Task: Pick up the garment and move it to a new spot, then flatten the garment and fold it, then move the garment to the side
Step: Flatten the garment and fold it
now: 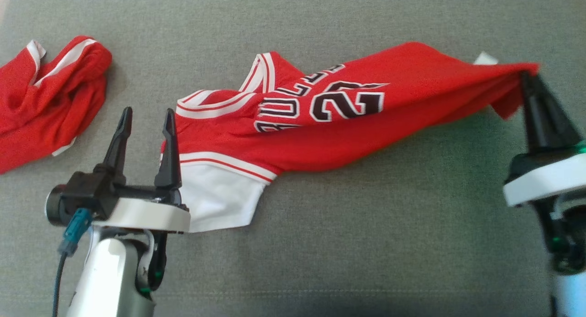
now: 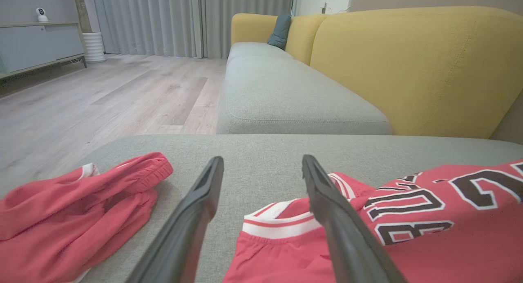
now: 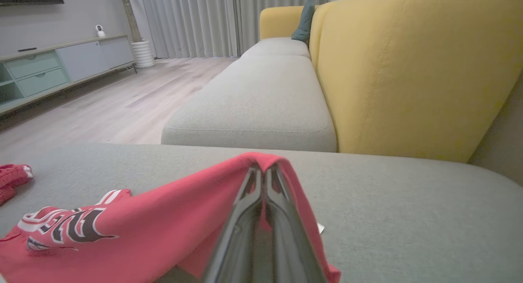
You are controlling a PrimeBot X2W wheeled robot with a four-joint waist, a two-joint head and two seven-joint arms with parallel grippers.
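Observation:
The garment (image 1: 320, 124), a red basketball jersey with white trim and dark lettering, lies across the grey cushion (image 1: 366, 239). My right gripper (image 1: 526, 76) is shut on its right-hand edge and holds that end lifted, so the cloth stretches up toward it. In the right wrist view the jersey (image 3: 163, 217) drapes over the closed fingers of the right gripper (image 3: 264, 172). My left gripper (image 1: 146, 117) stands open just left of the jersey's white-trimmed shoulder, holding nothing. The left wrist view has the open left gripper (image 2: 261, 164) with its right finger over the jersey (image 2: 429, 217).
Another red garment with white trim (image 1: 41, 97) lies crumpled at the far left of the cushion, left of my left gripper. A yellow-backed sofa (image 2: 408, 66) stands beyond the cushion, and wooden floor (image 2: 102, 95) lies off to the left.

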